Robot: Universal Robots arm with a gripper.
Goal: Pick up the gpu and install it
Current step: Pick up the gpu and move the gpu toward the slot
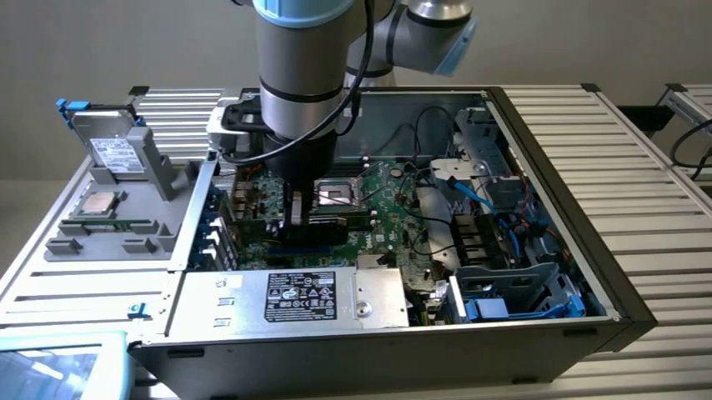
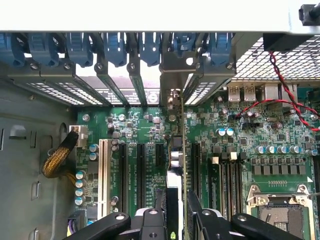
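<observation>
Grips the gpu (image 2: 175, 160) edge-on and upright, clamping it between the two black fingers of the gripper (image 2: 176, 215). Holds it over the green motherboard (image 2: 145, 125), in line with the long black slots (image 2: 139, 170), metal end close to the blue clips (image 2: 116, 47); seated or not, cannot tell. Works inside the open computer case (image 1: 368, 358), beside the processor socket (image 1: 333, 193)

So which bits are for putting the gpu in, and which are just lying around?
For the job: gpu, tool gripping it, motherboard.
Lying about: hard drive, processor chip, both on the grey tray.
</observation>
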